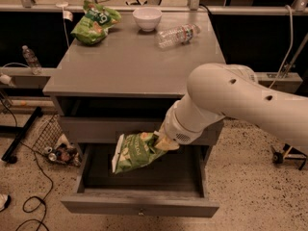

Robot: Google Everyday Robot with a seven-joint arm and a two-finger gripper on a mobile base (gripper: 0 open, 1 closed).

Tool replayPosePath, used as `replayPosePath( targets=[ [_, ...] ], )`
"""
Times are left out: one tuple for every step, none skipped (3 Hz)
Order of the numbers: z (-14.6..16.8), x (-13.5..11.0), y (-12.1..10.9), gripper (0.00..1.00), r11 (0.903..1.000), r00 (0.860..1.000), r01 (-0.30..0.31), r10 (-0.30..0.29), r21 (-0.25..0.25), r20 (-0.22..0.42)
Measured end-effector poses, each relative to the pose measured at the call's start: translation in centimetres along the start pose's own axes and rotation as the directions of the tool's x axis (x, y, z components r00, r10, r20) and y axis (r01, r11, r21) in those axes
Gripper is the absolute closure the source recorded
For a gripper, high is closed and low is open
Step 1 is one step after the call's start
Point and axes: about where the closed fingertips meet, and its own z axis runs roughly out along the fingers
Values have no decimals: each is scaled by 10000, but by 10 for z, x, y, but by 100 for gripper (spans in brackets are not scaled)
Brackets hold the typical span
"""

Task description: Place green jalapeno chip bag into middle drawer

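Claw: the two-finger gripper on the big white arm is down in front of the cabinet, just under the upper grey drawer front. It is clenched on the right end of the bag.

Bag: the crumpled green foil jalapeno chip bag sticks out to the left of the claw and a touch lower, white sealed end leading. It hangs over the dark inside and doesn't look to be resting on anything.

Drawer: the wide grey wooden bottom drawer is pulled well out, with the bag over its middle, nearer the back than the front.

Risk, the drop: it's a light, springy bag. Let go from up here and I'd guess it could land propped on edge, poking above the rim and catching when the drawer shuts.

Risk, the wrist: that fat wrist is tight against the upper drawer front. Go lower without easing outward and it may knock the cabinet.

Risk, the release: foil can cling. If a finger snags a crease, pulling away could drag the bag back out.
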Motion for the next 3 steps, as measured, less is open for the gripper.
replayPosePath(
  targets=[
    [-1,-1,0,100,10000,10000,16,-16,8,5],
    [27,21,1,100,9991,9987,-412,411,-24,-290],
    [84,75,3,100,9847,9841,-1737,1740,136,-354]
  ],
)
